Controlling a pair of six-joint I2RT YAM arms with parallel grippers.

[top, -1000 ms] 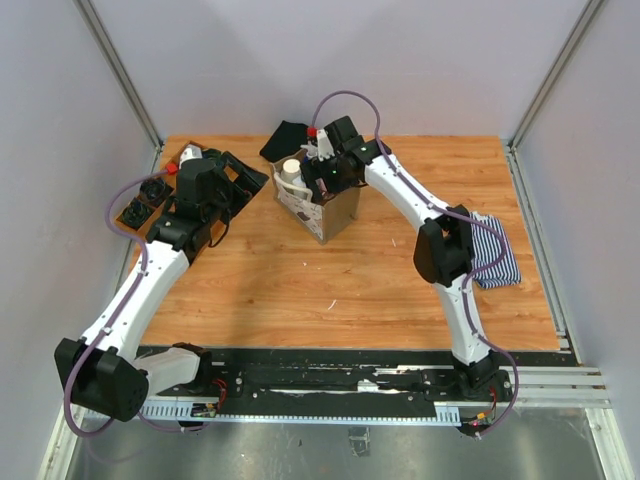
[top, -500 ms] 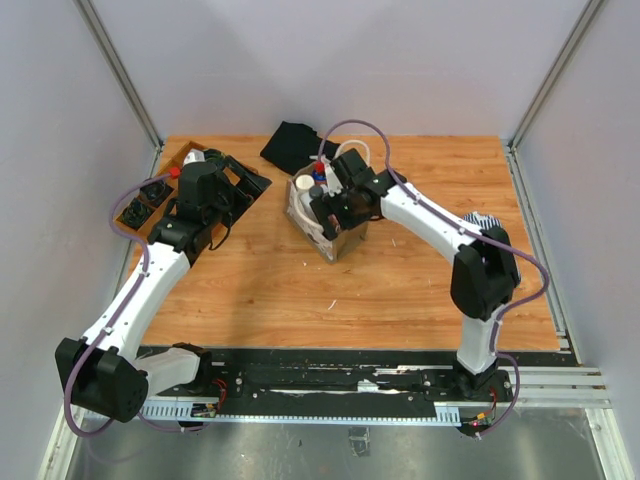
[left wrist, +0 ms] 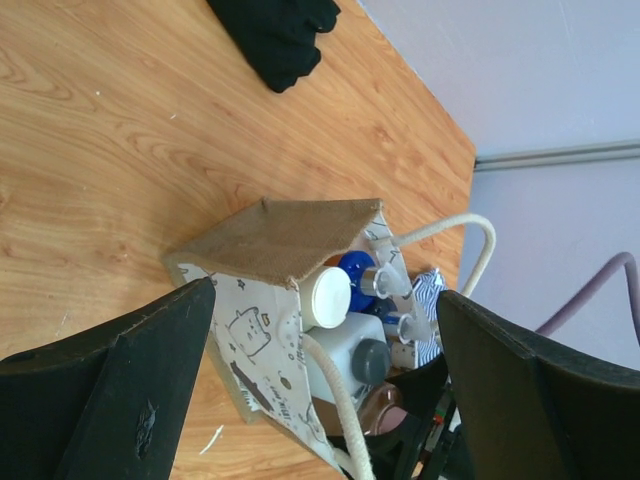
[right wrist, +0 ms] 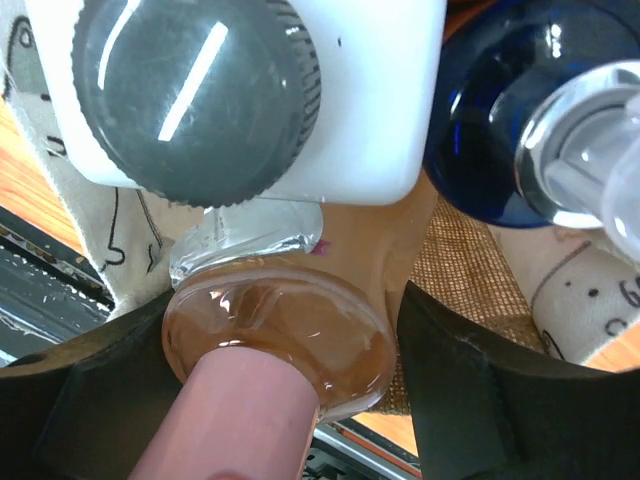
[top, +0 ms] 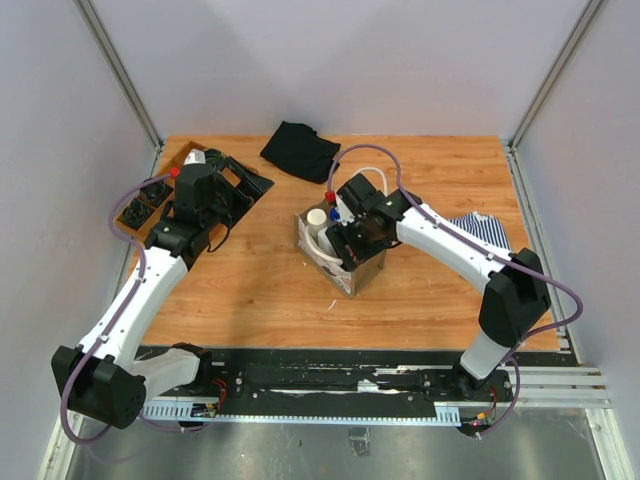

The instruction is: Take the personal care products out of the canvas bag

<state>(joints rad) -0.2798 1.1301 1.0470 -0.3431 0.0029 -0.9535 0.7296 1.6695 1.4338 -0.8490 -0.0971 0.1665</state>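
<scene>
The task has barely begun; the bag (left wrist: 255, 325) stands mid-worktop (top: 250, 290), just right of centre, with its products inside; no bottle can be seen out on the wood. A pale part of the left gripper shows over the far end of the tray (top: 150, 195). In the left wrist view a cream cap (left wrist: 330, 297), a blue cap (left wrist: 352, 265) and a white bottle (left wrist: 345, 335) with a grey lid crowd the mouth of the bag. The right arm (top: 450, 240) reaches into it from the right; the right jaws press on either side of the pink-capped bottle (right wrist: 240, 430), which sits low beside the white bottle, so this looks like the first lift. The left arm (top: 150, 280) hangs over the tray at far left; the left jaws are spread wide and hold nothing. Everything in the bag is left to take out.

Against the frame a second ago, the bag has come from the far middle, just beside the black cloth (top: 300, 150), to a place nearer and further right, turning a little on the way; it seems dragged by the grip inside it. The black cloth is now well apart from it; the right elbow has swung near and right, hiding more of the striped cloth (top: 485, 228); the left arm has hardly moved.
</scene>
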